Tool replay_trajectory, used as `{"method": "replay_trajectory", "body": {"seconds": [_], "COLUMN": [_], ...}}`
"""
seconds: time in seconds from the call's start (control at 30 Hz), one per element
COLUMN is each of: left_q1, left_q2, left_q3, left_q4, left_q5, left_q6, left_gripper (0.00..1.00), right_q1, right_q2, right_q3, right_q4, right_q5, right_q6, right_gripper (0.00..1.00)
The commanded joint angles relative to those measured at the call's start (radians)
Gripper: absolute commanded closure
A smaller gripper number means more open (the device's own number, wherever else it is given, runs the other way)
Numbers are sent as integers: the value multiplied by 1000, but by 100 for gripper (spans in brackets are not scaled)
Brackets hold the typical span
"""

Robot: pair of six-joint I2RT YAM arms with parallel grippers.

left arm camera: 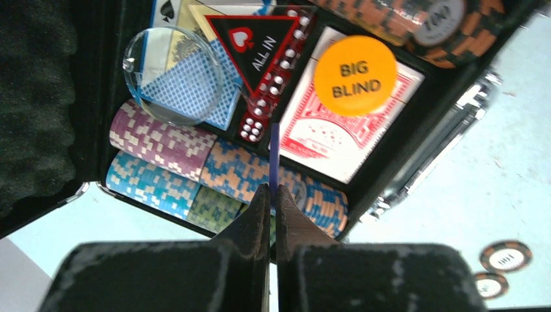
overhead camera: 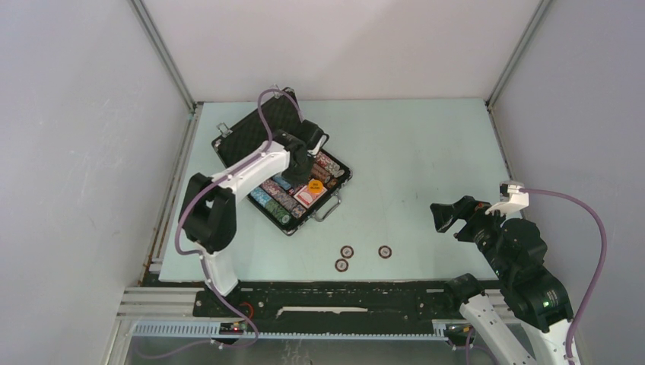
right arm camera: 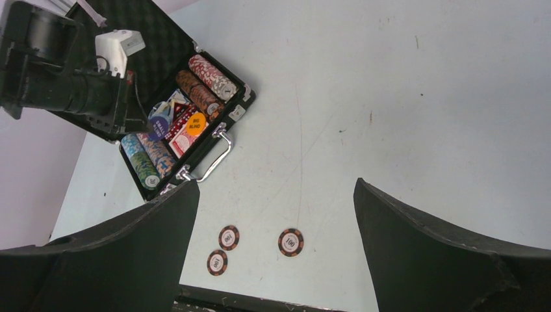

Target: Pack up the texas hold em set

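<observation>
L claw (left arm camera: 273,195) pinched shut on thin blue button (left arm camera: 274,153), edge-on, over open briefcase (overhead camera: 247,133) at back-left of surface (overhead camera: 426,152). R claw (right arm camera: 276,185) wide open, empty, well apart. Three loose chips (overhead camera: 347,251) near front edge.

Open case (overhead camera: 242,133) at desk (overhead camera: 426,144) left-rear; chip rows (left arm camera: 195,162), decks (left arm camera: 325,127) inside. Left hand (overhead camera: 300,166) over decks, button (left arm camera: 274,146) nipped in it. Three loose chips (overhead camera: 347,251) on desk before case. Right hand (overhead camera: 447,220) well apart, rightward.

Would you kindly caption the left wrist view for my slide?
Left tool pinches a thin blue disc edge-on above the open case.
</observation>
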Motion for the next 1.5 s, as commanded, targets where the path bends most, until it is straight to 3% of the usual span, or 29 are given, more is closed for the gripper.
{"method": "replay_trajectory", "body": {"seconds": [0.0, 0.13, 0.27, 0.57, 0.77, 0.87, 1.27, 1.47], "left_q1": [0, 49, 85, 117, 130, 132, 111, 44], "left_q2": [-109, -136, -126, -69, -46, -50, -107, -170], "left_q3": [-46, -99, -132, -184, -222, -229, -227, -201], "left_q4": [36, 84, 118, 198, 220, 217, 172, 162], "left_q5": [90, 276, 372, 455, 455, 402, 272, 186], "left_q6": [-24, -23, -25, -64, -74, -77, -61, -49], "left_gripper": [100, 100, 100, 99, 93, 79, 52, 35], "right_q1": [6, 6, 6, 6, 6, 6, 6, 7], "right_q2": [7, 5, 5, 1, 5, 8, 15, 19], "right_q3": [-3, -3, -3, -3, -3, -3, -11, -11], "right_q4": [34, 34, 35, 34, 34, 35, 46, 45], "right_q5": [-1, 0, -1, -2, -2, -2, -9, -9], "right_q6": [-15, -15, -14, -16, -14, -14, -15, -16], "right_gripper": [1, 1, 1, 1, 1, 1, 1, 1]}}
